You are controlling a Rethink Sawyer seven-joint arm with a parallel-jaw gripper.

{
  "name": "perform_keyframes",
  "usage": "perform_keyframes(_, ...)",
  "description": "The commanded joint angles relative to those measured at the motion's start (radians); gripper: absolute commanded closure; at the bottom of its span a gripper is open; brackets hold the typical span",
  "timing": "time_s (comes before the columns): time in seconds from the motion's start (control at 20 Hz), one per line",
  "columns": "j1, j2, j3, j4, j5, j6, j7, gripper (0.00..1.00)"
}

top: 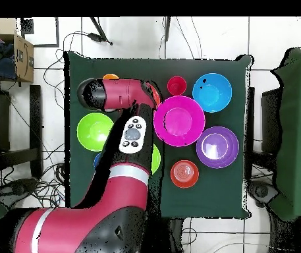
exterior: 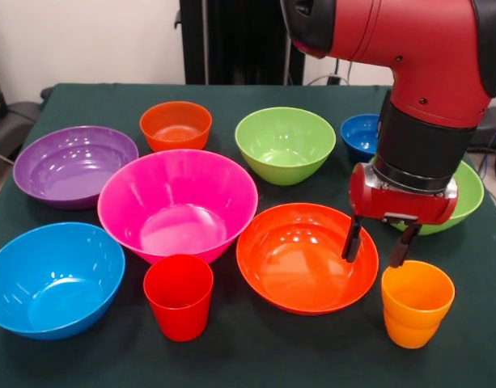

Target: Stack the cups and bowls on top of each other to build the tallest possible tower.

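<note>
A dark green table [exterior: 256, 356] is shown with cups and bowls laid out singly; no tower has been started, and every piece stands mouth up. The large pink bowl [exterior: 177, 202] is taken as the landmark.

Furthest left of it, a light blue bowl [exterior: 53, 277] is set toward the front and a purple bowl [exterior: 74, 164] toward the back. Behind the pink bowl a small orange-red bowl [exterior: 175, 124] is placed, and just in front of it a red cup [exterior: 179, 296] is stood upright.

To the pink bowl's right, a large orange-red bowl [exterior: 306, 256] is seen close beside it, with a lime green bowl [exterior: 285, 144] behind. Further right a small blue bowl [exterior: 360, 134] and a second lime green bowl [exterior: 466, 194] are partly covered by the red arm.

The gripper [exterior: 379, 244] is held low, between the large orange-red bowl and the orange cup [exterior: 415, 302], its two dark fingers [exterior: 352, 240] parted and holding nothing. It appears to be poised for the orange cup's rim, though which piece is meant cannot be told for certain. The pieces are probably spread apart so that each can be reached alone.
</note>
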Motion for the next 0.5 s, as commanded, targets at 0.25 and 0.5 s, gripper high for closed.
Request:
perform_keyframes(0.25,0.026,0.03,0.114,0.038,-0.004,-0.058,0.123,0.0)
perform_keyframes(0.5,0.037,0.067,0.088,-0.041,0.006,-0.06,0.156,0.0)
